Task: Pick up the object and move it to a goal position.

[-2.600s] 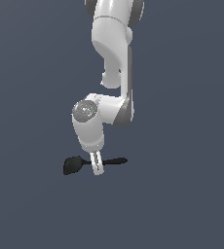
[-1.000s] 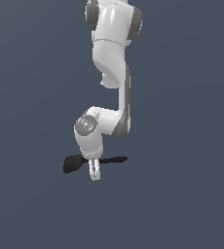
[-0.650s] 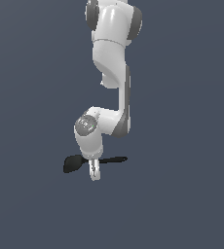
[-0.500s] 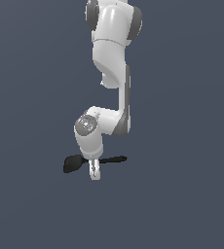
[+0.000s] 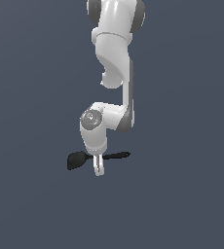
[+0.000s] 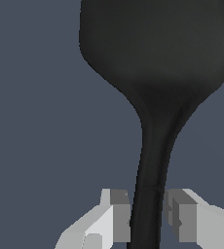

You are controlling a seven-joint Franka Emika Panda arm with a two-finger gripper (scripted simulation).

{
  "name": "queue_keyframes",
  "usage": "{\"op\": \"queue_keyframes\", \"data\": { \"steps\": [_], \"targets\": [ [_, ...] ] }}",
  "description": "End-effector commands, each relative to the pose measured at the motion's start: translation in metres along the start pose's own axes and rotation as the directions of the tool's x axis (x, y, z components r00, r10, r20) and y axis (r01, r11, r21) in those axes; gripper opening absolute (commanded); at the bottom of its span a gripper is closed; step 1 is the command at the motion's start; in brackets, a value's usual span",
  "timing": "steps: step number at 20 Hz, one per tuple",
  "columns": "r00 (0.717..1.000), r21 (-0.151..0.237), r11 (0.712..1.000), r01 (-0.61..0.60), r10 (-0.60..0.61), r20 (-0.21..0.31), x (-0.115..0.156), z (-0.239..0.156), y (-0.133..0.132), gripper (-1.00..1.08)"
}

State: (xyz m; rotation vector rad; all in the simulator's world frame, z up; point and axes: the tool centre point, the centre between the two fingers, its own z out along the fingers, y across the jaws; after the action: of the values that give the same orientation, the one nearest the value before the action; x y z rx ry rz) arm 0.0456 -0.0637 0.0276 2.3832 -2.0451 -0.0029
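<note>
**Spoon handle seated between the claw's fingers**

The arm [image 5: 115, 58] is seen descending from the top of the exterior view, bent at a rounded joint and turned so that the wrist section points straight down. The claw [image 5: 99, 165] is carried at the lowest point of the arm, with its fingers directed downward.

In the wrist view the two fingers [image 6: 115, 216] are recorded on either side of the spoon's handle. One pad is seen touching or all but touching the handle; a thin gap is visible at the other. The claw is therefore narrowed nearly to the handle's width, but a firm grip cannot be confirmed.

The spoon [image 5: 84, 158] is found directly beneath the wrist, lying roughly level. Its long axis is set across the exterior view, with the bowl toward the exterior view's left and the handle tip toward the exterior view's right. The fingers cross the handle close to the bowl.

The spoon is uniformly black and matt, with a broad rounded bowl tapering smoothly into a thin straight handle. The arm is finished in smooth glossy white with darker grey joint caps. The finger pads are blocky and grey.
</note>
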Motion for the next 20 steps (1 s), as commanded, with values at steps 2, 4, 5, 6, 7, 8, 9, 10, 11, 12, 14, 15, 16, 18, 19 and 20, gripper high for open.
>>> {"op": "queue_keyframes", "data": {
  "steps": [2,4,5,6,7,8,9,10,11,12,14,15,16,18,19,20],
  "targets": [
    [1.0,0.002,1.0,0.001,-0.001,0.0,-0.014,-0.009,0.008,-1.0],
    [1.0,0.002,1.0,0.001,-0.001,0.0,-0.024,-0.016,0.014,-1.0],
    [1.0,0.002,1.0,0.001,-0.001,0.0,-0.029,-0.019,0.018,-1.0],
    [1.0,0.002,1.0,0.001,-0.001,0.0,-0.035,-0.023,0.022,-1.0],
    [1.0,0.002,1.0,0.001,-0.001,0.001,-0.042,-0.027,0.026,-1.0],
    [1.0,0.002,1.0,0.001,-0.001,0.001,-0.049,-0.031,0.031,-1.0],
    [1.0,0.002,1.0,0.001,-0.001,0.001,-0.056,-0.036,0.035,-1.0],
    [1.0,0.002,1.0,0.001,-0.001,0.001,-0.063,-0.04,0.04,-1.0],
    [1.0,0.002,1.0,0.001,-0.001,0.002,-0.071,-0.045,0.044,-1.0],
    [1.0,0.002,1.0,0.001,-0.001,0.002,-0.078,-0.049,0.049,-1.0],
    [1.0,0.002,1.0,0.001,-0.001,0.002,-0.094,-0.059,0.06,-1.0],
    [1.0,0.002,1.0,0.001,-0.001,0.002,-0.103,-0.065,0.065,-1.0],
    [1.0,0.002,1.0,0.001,-0.001,0.002,-0.111,-0.07,0.07,-1.0],
    [1.0,0.002,1.0,0.001,-0.001,0.002,-0.126,-0.079,0.079,-1.0],
    [1.0,0.002,1.0,0.001,-0.001,0.002,-0.133,-0.084,0.084,-1.0],
    [1.0,0.002,1.0,0.001,-0.001,0.002,-0.14,-0.089,0.088,-1.0]
  ]
}}
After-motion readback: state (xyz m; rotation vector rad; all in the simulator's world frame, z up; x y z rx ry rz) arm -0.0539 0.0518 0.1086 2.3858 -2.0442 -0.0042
